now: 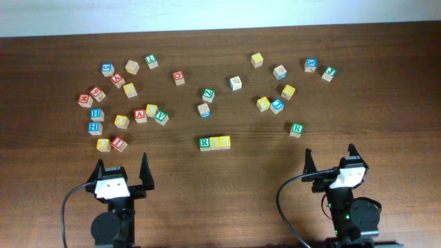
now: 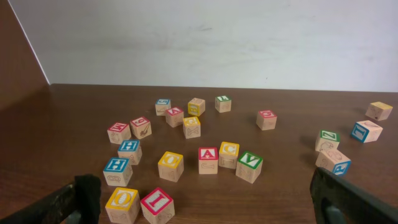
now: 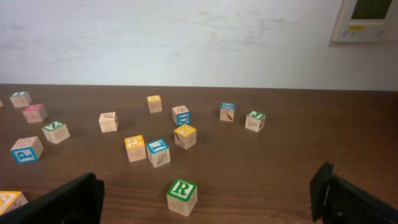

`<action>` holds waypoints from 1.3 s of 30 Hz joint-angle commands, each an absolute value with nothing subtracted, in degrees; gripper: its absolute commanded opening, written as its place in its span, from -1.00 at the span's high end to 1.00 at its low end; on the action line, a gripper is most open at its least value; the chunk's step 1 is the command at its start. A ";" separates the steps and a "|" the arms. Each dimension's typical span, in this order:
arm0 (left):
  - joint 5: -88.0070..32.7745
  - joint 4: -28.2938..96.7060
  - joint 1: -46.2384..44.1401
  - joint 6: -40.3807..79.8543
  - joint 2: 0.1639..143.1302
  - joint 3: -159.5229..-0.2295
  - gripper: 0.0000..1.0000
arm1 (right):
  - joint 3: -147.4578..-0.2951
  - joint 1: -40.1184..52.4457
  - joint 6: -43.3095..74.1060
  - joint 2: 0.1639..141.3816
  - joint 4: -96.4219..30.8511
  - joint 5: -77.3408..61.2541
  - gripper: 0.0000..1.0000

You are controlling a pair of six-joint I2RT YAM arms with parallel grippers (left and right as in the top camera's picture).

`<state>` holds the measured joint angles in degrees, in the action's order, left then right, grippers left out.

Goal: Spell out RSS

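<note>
A row of three blocks lies at the table's front middle: a green R block and two yellow blocks touching it on its right. Their letters are too small to read. A second green R block sits apart at the right and shows in the right wrist view. My left gripper is open and empty at the front left, just short of a yellow O block and a red I block. My right gripper is open and empty at the front right.
Many lettered blocks are scattered across the far half of the table: a cluster at the left, some in the middle and a group at the right. The wall stands behind the far edge.
</note>
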<state>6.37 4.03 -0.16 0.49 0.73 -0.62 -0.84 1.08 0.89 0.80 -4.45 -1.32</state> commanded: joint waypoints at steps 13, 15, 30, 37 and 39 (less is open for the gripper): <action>5.63 4.38 0.27 1.30 0.30 -0.54 -0.98 | -0.32 0.67 0.64 0.19 -4.56 0.64 -0.96; 5.63 4.38 0.30 1.30 0.30 -0.54 -0.98 | -0.32 0.67 0.62 0.19 -4.56 0.67 -0.97; 5.63 4.38 0.27 1.30 0.30 -0.54 -0.98 | -0.32 0.69 0.64 0.19 -4.54 0.64 -0.96; 5.63 4.38 0.27 1.30 0.30 -0.54 -0.98 | -0.32 0.69 0.64 0.19 -4.54 0.64 -0.96; 5.63 4.38 0.27 1.30 0.30 -0.54 -0.98 | -0.32 0.69 0.64 0.19 -4.54 0.64 -0.97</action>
